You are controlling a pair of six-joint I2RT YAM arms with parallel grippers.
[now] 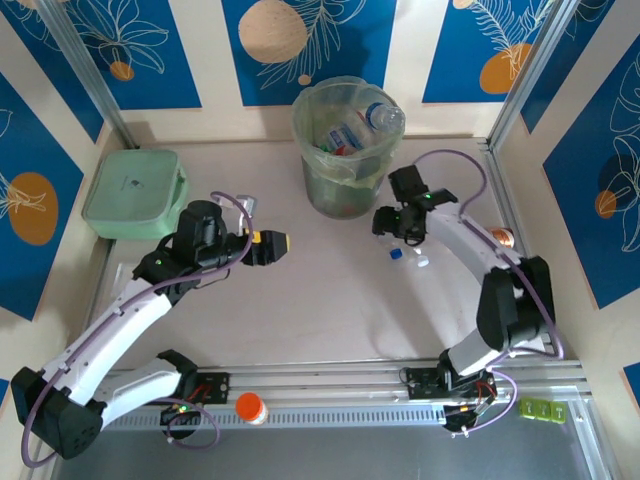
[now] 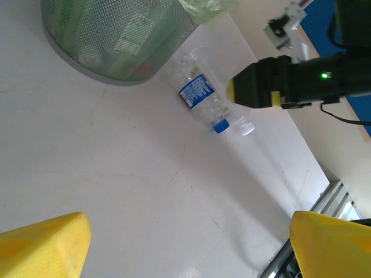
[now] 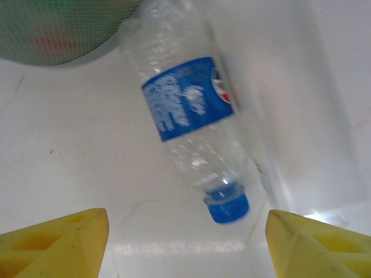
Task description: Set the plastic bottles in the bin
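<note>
The bin [image 1: 338,192], a round grey-green mesh basket with a pale green liner, stands upright at upper centre of the top view, with several bottles [image 1: 352,135] heaped inside. One clear bottle [image 3: 188,110] with a blue label and blue cap lies on its side on the bench [image 1: 320,300], just right of the bin's base, cap pointing down-frame.

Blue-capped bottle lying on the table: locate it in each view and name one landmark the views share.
Top external: the bottle lies right of centre, just below and right of the bin.
Left wrist: the bottle is in the upper middle, cap pointing down, with the bin at upper left.
Right wrist: the bottle is in the centre, cap toward the bottom, with the bin at top left.
Shared landmark: the bin beside the bottle's base.
</note>
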